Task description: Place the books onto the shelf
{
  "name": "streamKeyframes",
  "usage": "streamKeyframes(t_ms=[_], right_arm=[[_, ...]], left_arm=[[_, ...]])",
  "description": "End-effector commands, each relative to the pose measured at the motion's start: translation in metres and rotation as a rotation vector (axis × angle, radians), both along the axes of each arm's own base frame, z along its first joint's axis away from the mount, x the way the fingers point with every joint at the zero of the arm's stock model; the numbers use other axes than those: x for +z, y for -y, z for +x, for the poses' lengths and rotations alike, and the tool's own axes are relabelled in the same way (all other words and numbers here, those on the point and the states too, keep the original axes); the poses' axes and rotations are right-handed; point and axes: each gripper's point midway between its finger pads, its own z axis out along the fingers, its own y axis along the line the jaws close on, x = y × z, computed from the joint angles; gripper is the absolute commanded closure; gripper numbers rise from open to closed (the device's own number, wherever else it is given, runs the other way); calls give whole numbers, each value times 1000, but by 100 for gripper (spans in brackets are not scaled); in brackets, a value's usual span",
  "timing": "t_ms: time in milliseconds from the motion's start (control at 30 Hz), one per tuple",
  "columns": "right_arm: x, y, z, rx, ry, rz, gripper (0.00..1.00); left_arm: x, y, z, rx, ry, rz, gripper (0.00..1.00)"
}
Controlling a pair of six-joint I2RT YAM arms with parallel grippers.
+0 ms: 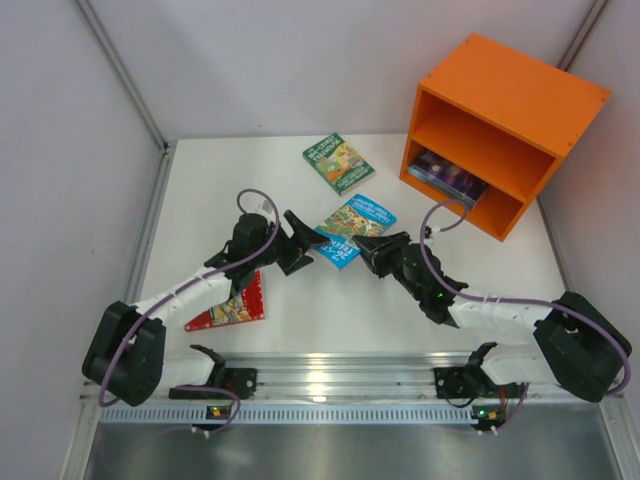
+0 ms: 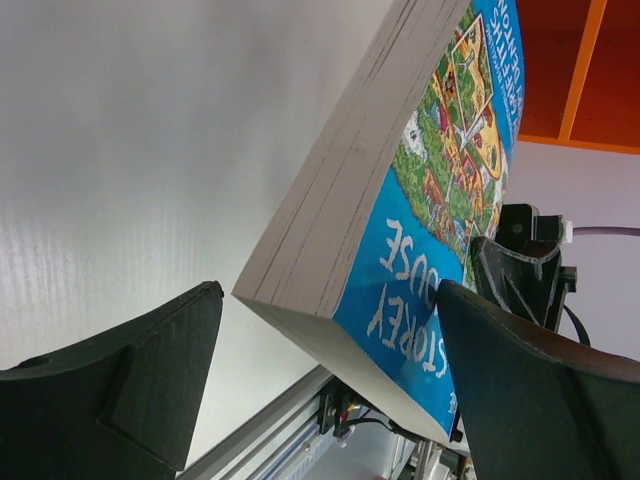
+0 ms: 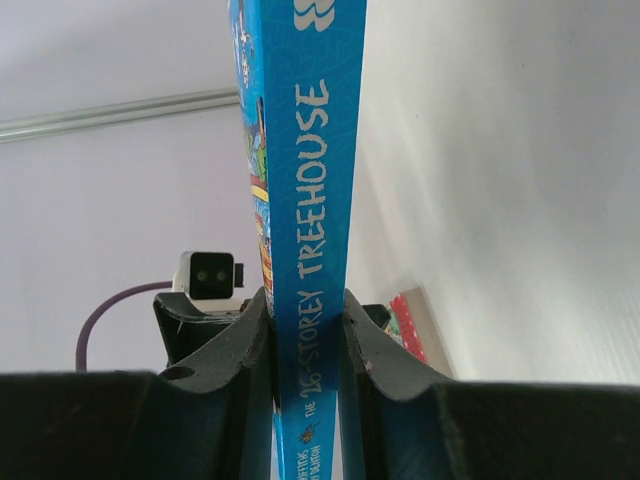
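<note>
Shelf [image 1: 560, 100] tally: a dark purple book [image 1: 452, 180] lies in the lower compartment, maybe another with it, hard to tell. 3 are out. The green book [image 1: 338, 163] lies flat on the worktop [image 1: 330, 312], the red book [image 1: 232, 308] partly under the left arm. The bright blue book [image 1: 358, 222] is tilted up, right hand [image 3: 305, 310] clamped on its spine. Left hand [image 1: 312, 246] gapes around its corner, gripping nothing. Most of the job looks left.

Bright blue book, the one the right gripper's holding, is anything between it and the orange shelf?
Nothing visible stands between the bright blue book, clamped in the right gripper, and the shelf. The green book lies left of that line. A dark book already lies in the lower compartment's left part.
</note>
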Motion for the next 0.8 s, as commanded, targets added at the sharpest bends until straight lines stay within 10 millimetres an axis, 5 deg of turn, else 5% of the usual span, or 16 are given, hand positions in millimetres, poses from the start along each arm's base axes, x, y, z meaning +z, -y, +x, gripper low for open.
streamKeyframes(t_ms=[0, 133, 267, 300, 367, 500, 700, 767], right_arm=[[63, -12, 3, -3, 137, 195, 97], [62, -20, -2, 44, 142, 182, 77], [52, -22, -7, 65, 129, 131, 69], [50, -21, -8, 68, 130, 121, 67], [47, -19, -11, 78, 135, 84, 59], [37, -17, -17, 113, 139, -55, 43], [1, 11, -39, 287, 206, -571, 20], [5, 24, -43, 345, 313, -749, 18]], left_arm=[[18, 7, 13, 13, 83, -33, 8], [20, 9, 16, 1, 101, -34, 15], [26, 11, 18, -21, 143, -34, 36], [28, 12, 18, -26, 150, -34, 48], [33, 13, 19, -39, 172, -29, 58], [47, 17, 18, -91, 222, -30, 100], [67, 3, 21, -127, 239, -18, 100], [67, -2, 19, -153, 216, -21, 100]])
